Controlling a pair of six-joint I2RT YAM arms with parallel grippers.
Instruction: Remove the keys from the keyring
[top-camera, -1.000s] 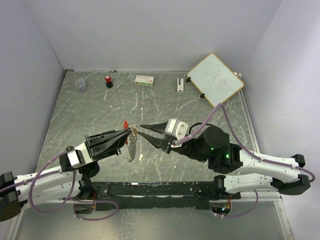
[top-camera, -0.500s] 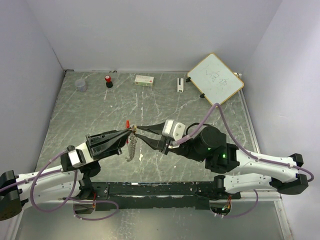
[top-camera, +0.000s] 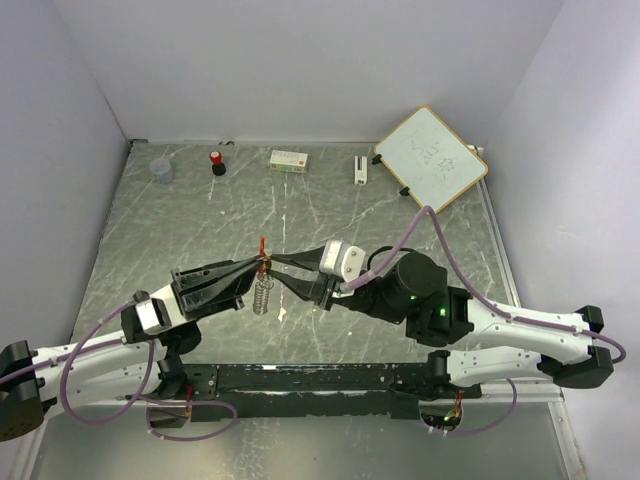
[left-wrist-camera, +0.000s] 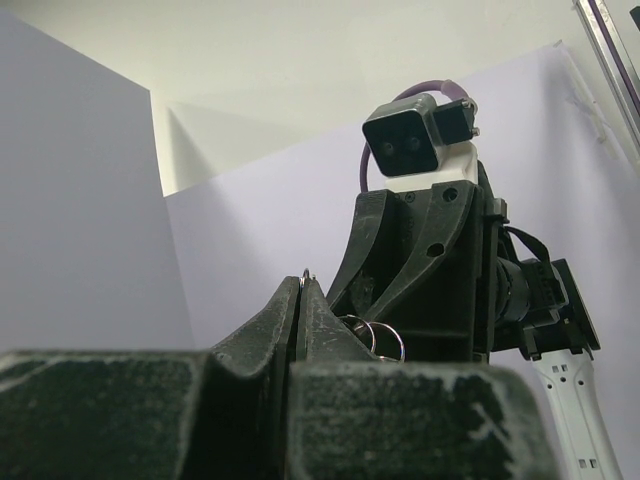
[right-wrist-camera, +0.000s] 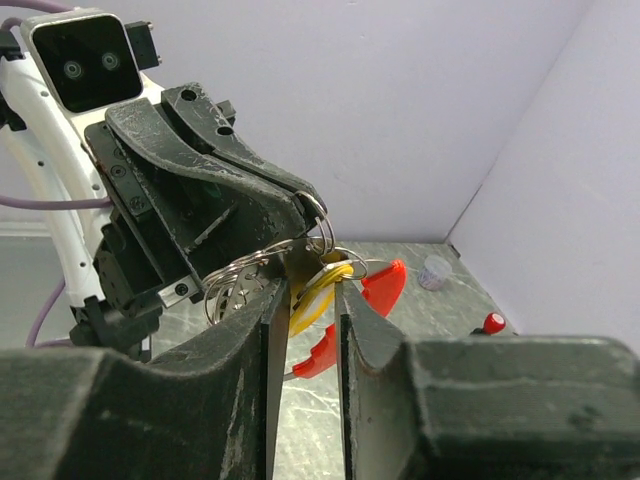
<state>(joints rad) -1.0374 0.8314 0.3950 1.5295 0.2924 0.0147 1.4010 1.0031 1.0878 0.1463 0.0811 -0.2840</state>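
Observation:
The keyring (top-camera: 262, 292) is a silvery cluster of loops held in the air over the table's middle. My left gripper (top-camera: 261, 265) is shut on one of its thin rings, and a loop pokes out above my left gripper's tips (left-wrist-camera: 302, 285). More rings (left-wrist-camera: 380, 335) show behind them. My right gripper (top-camera: 272, 262) meets it from the right. In the right wrist view, my right gripper (right-wrist-camera: 307, 288) has its jaws a narrow gap apart, with the yellow key (right-wrist-camera: 318, 290) between them. The red key (right-wrist-camera: 385, 285) hangs just behind, and the rings (right-wrist-camera: 235, 285) hang to the left.
A whiteboard (top-camera: 430, 157) leans at the back right. Along the back edge stand a red-capped black bottle (top-camera: 217, 161), a small clear cup (top-camera: 162, 170), a white-green box (top-camera: 288, 159) and a small white piece (top-camera: 360, 168). Walls close three sides.
My right gripper has moved slightly left at the bunch and its jaws have stayed a narrow gap apart around the yellow key. The dangling rings now hang shorter. My left gripper has stayed put, still shut.

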